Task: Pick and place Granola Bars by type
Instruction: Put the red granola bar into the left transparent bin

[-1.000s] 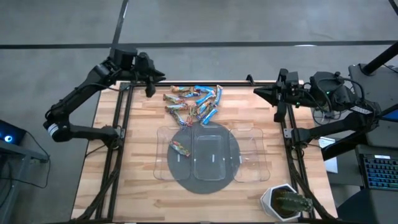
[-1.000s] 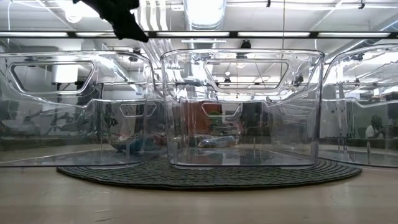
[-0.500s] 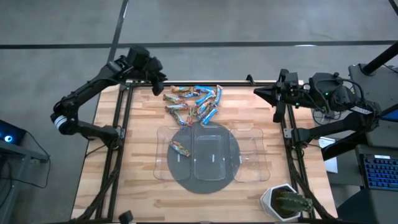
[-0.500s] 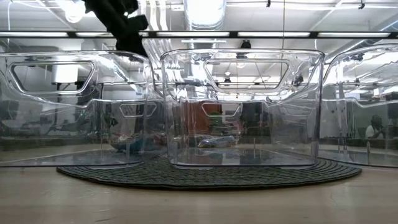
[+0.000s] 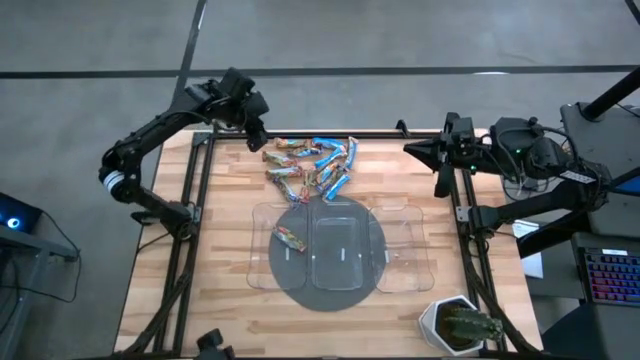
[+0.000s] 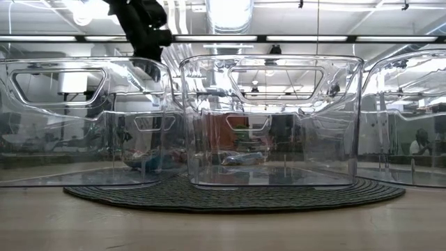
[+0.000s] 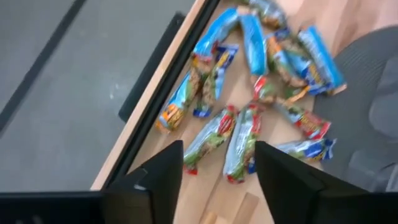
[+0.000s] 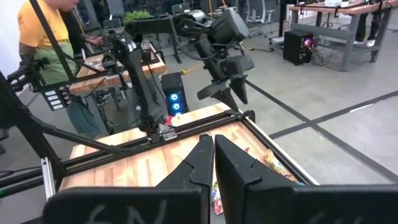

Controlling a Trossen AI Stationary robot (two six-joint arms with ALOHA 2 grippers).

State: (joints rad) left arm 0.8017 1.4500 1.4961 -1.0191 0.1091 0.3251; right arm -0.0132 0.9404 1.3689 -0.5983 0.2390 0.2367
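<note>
**Granola bars heaped at the far edge, left claw poised above**

Granola bars (image 5: 310,165) lay in a loose pile on the desk (image 5: 215,260) near its far edge in the high view, their long axes fanned in several directions. One red-multicoloured bar (image 5: 290,237) sat alone in the left clear tray (image 5: 262,262), lying diagonally. The left claw (image 5: 256,128) hung just beyond the pile's left end; the right claw (image 5: 412,150) waited over the desk's right side.

Low view: the left arm (image 6: 143,28) showed above the trays, with bars dimly visible through the plastic.

Left wrist view: its fingers (image 7: 158,177) stood apart, empty, over two green-and-red bars (image 7: 227,140) lying side by side, long axes running roughly away from the camera. A clean pick probably needed the claw closing across one bar's narrow width, clear of its neighbour.

Right wrist view: the fingers (image 8: 202,163) were pressed together, holding nothing.
</note>
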